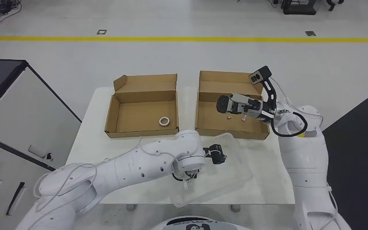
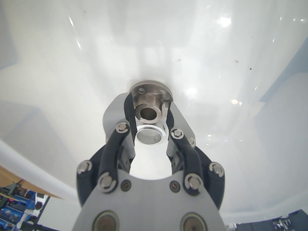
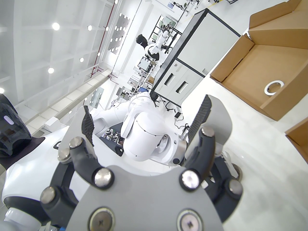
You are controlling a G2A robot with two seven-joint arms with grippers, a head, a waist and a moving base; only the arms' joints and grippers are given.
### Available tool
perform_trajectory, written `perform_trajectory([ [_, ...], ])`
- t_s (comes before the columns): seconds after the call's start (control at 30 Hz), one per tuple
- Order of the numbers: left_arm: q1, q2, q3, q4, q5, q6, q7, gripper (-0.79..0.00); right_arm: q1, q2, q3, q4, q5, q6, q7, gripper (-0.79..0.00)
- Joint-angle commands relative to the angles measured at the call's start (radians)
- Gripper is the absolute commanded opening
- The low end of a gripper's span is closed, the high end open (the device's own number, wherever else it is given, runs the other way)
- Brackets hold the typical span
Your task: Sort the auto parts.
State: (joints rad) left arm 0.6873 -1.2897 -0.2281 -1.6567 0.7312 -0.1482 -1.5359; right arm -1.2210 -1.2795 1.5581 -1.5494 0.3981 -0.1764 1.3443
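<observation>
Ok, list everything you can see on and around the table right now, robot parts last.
Table: one, white, under everything else.
Left box: one, brown cardboard, open, far half of the table.
Right box: one, brown cardboard, open, beside the left box.
White ring: one, white, on the left box's floor.
Small parts: at least two, pale, on the right box's floor.
Clear tray: one, transparent, table's near edge.
Flanged bushing: one, steel grey, resting in the clear tray.
Collar ring: one, silver, just behind the bushing.
Left gripper: black and grey, part open around the flanged bushing.
Right gripper: black and grey, open, empty, above the right box.
</observation>
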Motion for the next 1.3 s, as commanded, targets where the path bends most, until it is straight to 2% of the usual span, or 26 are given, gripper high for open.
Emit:
perform_trajectory([
  [0.0, 0.002, 0.000, -0.002, 0.002, 0.002, -0.001, 0.000, -0.437, 0.000, 0.000, 0.000, 0.000, 0.000, 0.000, 0.000, 0.000],
  [0.4, 0.015, -0.004, -0.008, 0.016, 0.004, -0.009, 0.000, -0.446, 0.000, 0.000, 0.000, 0.000, 0.000, 0.000, 0.000, 0.000],
  [0.73, 0.011, -0.005, -0.012, 0.017, 0.001, -0.012, 0.000, -0.425, 0.000, 0.000, 0.000, 0.000, 0.000, 0.000, 0.000, 0.000],
  [0.9, 0.009, -0.008, -0.008, 0.026, -0.003, -0.015, 0.000, -0.443, 0.000, 0.000, 0.000, 0.000, 0.000, 0.000, 0.000, 0.000],
  [0.97, 0.007, -0.010, -0.004, 0.033, -0.004, -0.015, 0.000, -0.486, 0.000, 0.000, 0.000, 0.000, 0.000, 0.000, 0.000, 0.000],
  [1.07, 0.005, -0.015, -0.001, 0.038, -0.002, -0.013, 0.000, -0.785, 0.000, 0.000, 0.000, 0.000, 0.000, 0.000, 0.000, 0.000],
  [1.27, 0.004, -0.019, -0.001, 0.047, 0.006, 0.000, 0.000, -0.785, 0.000, 0.000, 0.000, 0.000, 0.000, 0.000, 0.000, 0.000],
])
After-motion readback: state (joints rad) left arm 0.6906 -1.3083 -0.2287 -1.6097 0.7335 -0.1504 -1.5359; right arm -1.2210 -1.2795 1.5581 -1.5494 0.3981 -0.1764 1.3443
